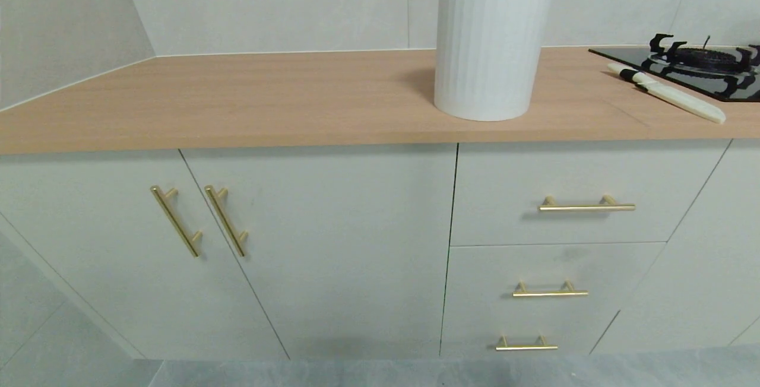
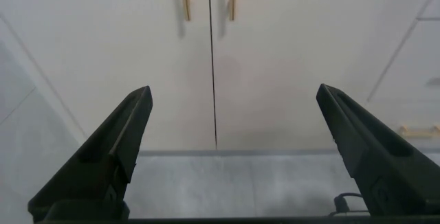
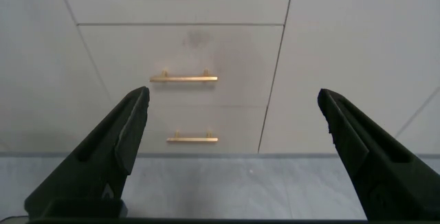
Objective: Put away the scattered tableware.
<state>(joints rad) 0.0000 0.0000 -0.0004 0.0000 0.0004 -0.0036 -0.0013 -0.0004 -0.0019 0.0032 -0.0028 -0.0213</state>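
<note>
Lying at far right of countertop [image 1: 237,102] beside hob [image 1: 689,75], knife [image 1: 665,93] is seen in head view; blade could be skidded off edge by poor grasp. Left wrist view: left gripper [image 2: 234,141] held low facing cabinet doors [image 2: 289,66], jaws wide apart, empty. Right wrist view: right gripper [image 3: 234,141] held low before drawers [image 3: 179,52], jaws likewise apart.
</note>
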